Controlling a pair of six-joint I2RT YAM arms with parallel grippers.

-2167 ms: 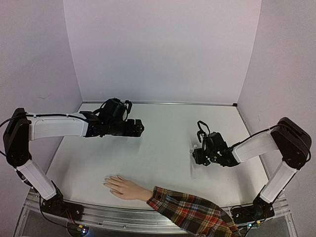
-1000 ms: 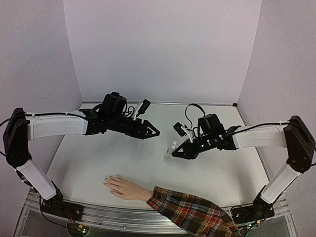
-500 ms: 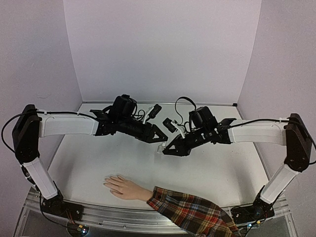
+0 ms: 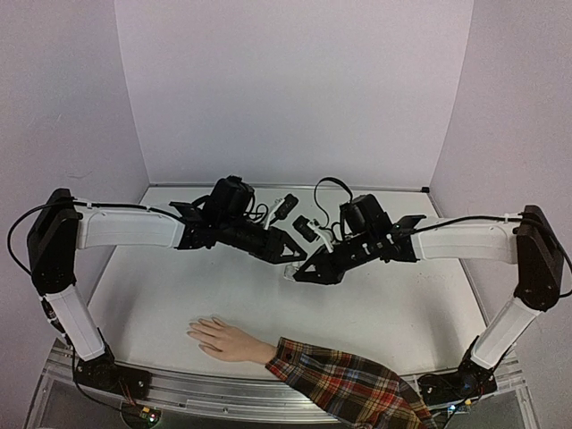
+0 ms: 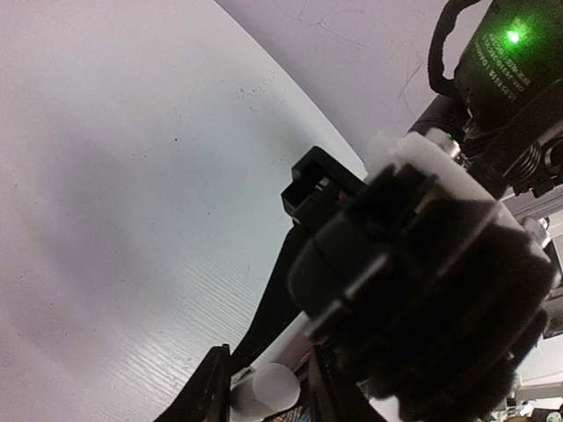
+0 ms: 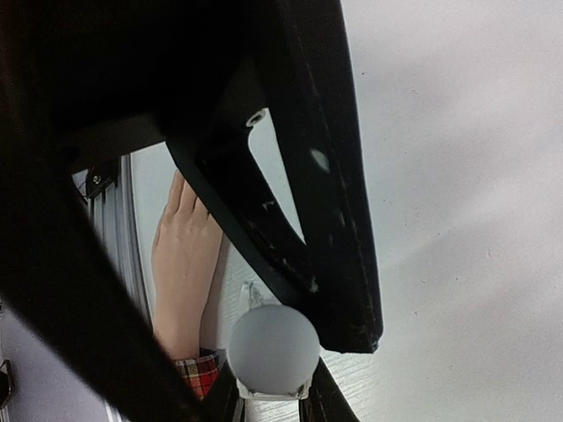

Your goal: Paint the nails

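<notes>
Right claw [image 4: 302, 272] is grasping the white-capped bottle [image 4: 290, 268]; left claw [image 5: 266, 397] is straddling its cap [image 5: 260, 387], grip indeterminable. Nails [image 4: 191, 332] are showing no paint; uncapping and painting are pending.

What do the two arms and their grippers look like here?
The left arm and right arm have white shells between black joints. The left gripper and right gripper are black with tapered fingers. A black cable loops by the right wrist, near a green light.
</notes>
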